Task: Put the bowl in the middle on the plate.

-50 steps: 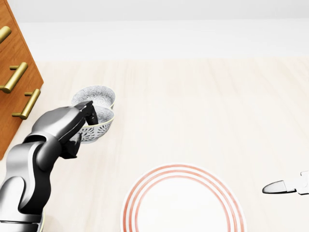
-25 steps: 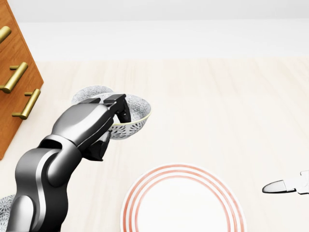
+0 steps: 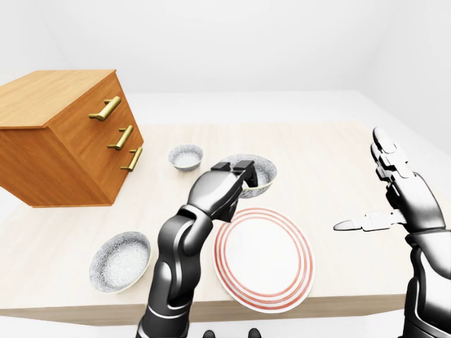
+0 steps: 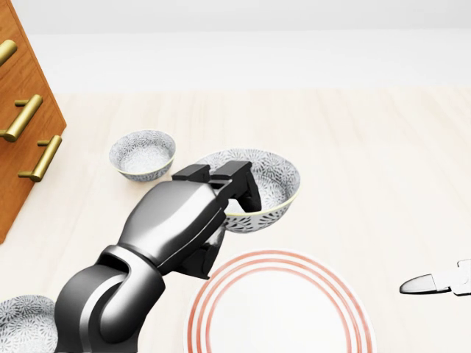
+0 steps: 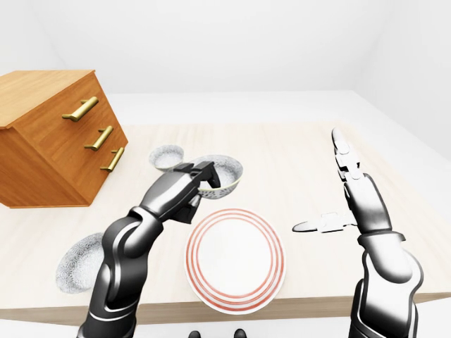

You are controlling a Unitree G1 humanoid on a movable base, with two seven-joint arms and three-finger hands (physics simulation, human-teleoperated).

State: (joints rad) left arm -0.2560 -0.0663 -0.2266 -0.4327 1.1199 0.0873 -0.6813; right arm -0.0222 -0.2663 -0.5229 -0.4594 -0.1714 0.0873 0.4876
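table (image 3: 331,151): pale wood, white room | drawer chest (image 3: 63,141): on table's left edge | red-ringed plate (image 3: 264,257): near edge | patterned bowl (image 4: 257,190): carried rightward from a second ago, above plate's far rim | left hand (image 4: 213,195): clamped on bowl rim | right hand (image 5: 345,190): splayed, empty, right edge | small bowl (image 4: 143,154): now uncovered

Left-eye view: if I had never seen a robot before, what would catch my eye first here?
Probably the dark metallic left robot hand at the middle, gripping a grey patterned bowl by its rim just above a white plate with red rings. Next, the wooden drawer chest with brass handles at the left, and the right robot hand held open at the right edge.
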